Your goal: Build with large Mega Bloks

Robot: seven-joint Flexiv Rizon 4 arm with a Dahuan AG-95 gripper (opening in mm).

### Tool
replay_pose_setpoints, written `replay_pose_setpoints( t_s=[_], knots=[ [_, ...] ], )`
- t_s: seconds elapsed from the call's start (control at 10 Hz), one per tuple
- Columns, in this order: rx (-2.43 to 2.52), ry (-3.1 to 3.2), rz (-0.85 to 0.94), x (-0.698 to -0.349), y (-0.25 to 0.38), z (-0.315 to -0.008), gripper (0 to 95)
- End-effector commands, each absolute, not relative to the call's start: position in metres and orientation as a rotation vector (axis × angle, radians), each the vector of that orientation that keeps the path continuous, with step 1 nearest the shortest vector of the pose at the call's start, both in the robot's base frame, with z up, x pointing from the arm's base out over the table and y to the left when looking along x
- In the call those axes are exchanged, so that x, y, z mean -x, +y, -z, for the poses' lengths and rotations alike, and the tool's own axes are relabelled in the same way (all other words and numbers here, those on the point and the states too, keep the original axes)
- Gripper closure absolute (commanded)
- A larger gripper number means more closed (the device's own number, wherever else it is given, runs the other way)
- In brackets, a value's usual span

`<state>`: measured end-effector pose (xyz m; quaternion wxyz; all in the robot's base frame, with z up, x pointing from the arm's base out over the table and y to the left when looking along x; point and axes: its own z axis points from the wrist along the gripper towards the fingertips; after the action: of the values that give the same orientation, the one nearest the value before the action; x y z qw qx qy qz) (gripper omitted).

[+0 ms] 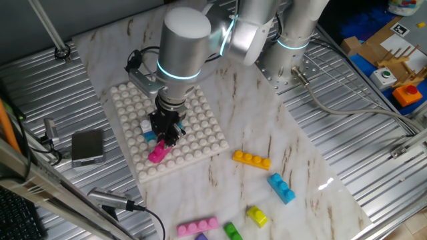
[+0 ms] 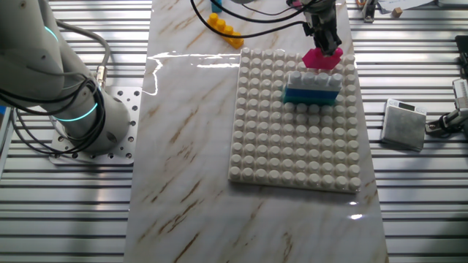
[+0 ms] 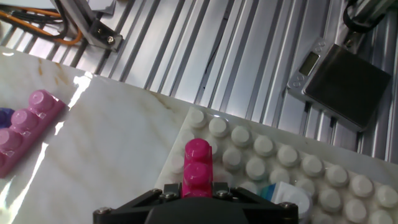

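Gripping a magenta brick (image 1: 158, 154), the pincer (image 1: 166, 135) stands closed on it above the white studded baseplate (image 1: 200, 127), near that plate's edge. In the hand view the brick (image 3: 198, 168) juts forward from between the jaws with two round studs showing, over the outer rows of the baseplate (image 3: 280, 162). The brick is held clear of the studs, not seated on them.

Just beside the held brick, a stack of a white brick on a blue brick (image 2: 313, 88) on a teal brick sits on the baseplate (image 2: 292, 146); the other fixed view shows the magenta brick (image 2: 322, 58) directly behind it and the pincer (image 2: 323, 40) above.

Loose bricks lie on the marble bench (image 1: 267, 113), off the plate: an orange brick (image 1: 251, 160), a light blue brick (image 1: 281, 187), a yellow brick (image 1: 257, 215), a green brick (image 1: 232, 231) and a pale pink brick (image 1: 197, 227), with a purple piece partly visible beside the last.

A small grey scale (image 1: 87, 147) rests on the ribbed metal surface (image 1: 373, 167) next to the bench, close to the baseplate's edge.
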<state>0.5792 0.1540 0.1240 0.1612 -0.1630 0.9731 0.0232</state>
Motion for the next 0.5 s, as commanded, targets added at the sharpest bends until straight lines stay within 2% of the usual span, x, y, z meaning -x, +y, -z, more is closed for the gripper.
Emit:
replay_pose_setpoints(
  t_s=[0.1, 0.2, 0.5],
  knots=[
    [0.468, 2.777, -0.069, -0.5787, 0.1534, -0.1246, 76.0],
    [0.473, 2.776, -0.069, -0.5785, 0.1533, -0.1245, 57.0],
    [0.479, 2.775, -0.071, -0.5784, 0.1532, -0.1244, 57.0]
  ],
)
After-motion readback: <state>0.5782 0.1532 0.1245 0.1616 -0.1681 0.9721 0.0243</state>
